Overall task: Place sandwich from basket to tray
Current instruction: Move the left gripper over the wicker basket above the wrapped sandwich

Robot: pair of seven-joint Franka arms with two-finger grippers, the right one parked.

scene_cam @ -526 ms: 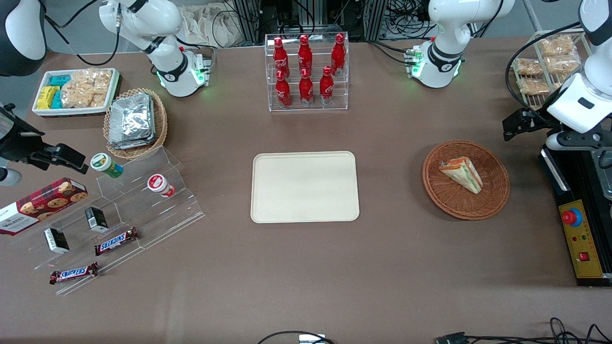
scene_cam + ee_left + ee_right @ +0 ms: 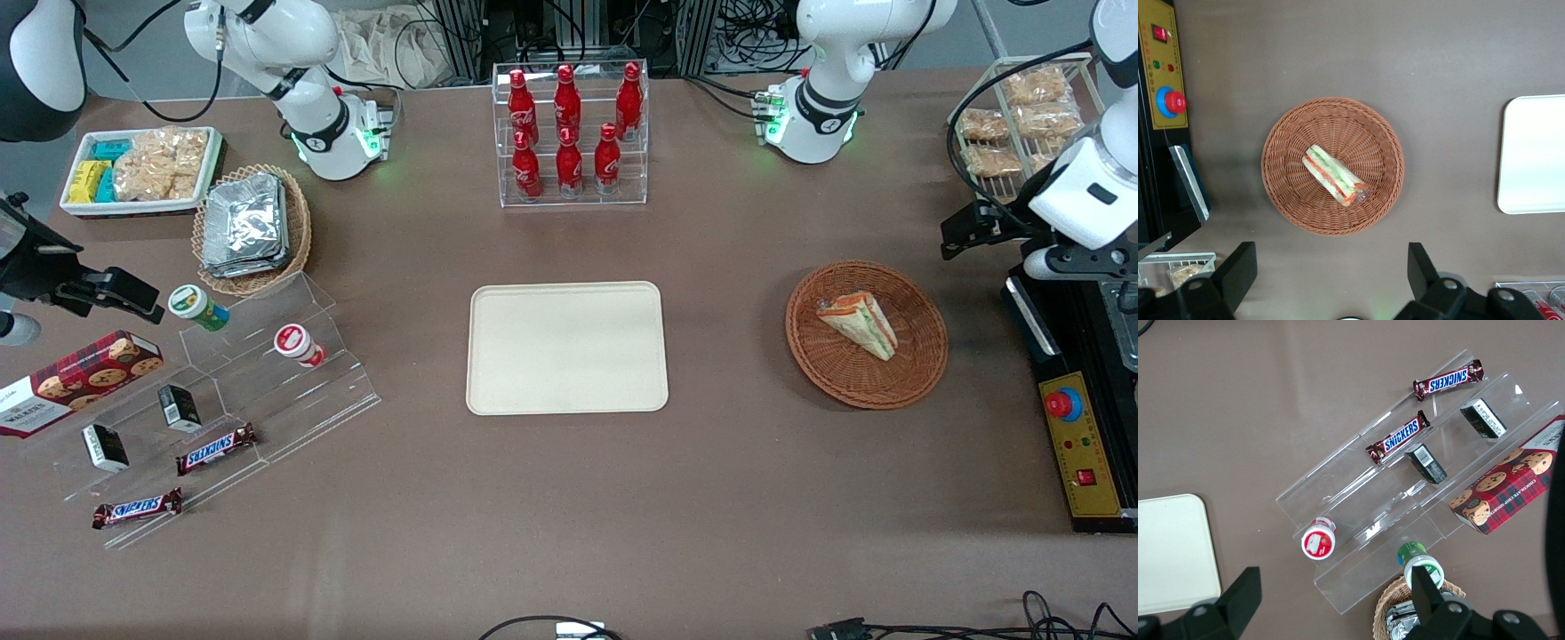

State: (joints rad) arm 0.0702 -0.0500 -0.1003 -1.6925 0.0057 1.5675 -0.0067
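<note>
Pincer (image 2: 1331, 283), fingers apart, hangs above bare surface (image 2: 1338, 53) beside basket (image 2: 1281, 193); the wrist view alone shows the sandwich (image 2: 1335, 175) filling edge-on.

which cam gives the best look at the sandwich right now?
Left wrist view: it looks straight down on the sandwich lying in the basket, filling layers plain, with the open gripper above bare table beside the basket. The front view shows it smaller, as a wedge. The right wrist view misses it, catching the clear snack rack and a corner of the tray.
</note>
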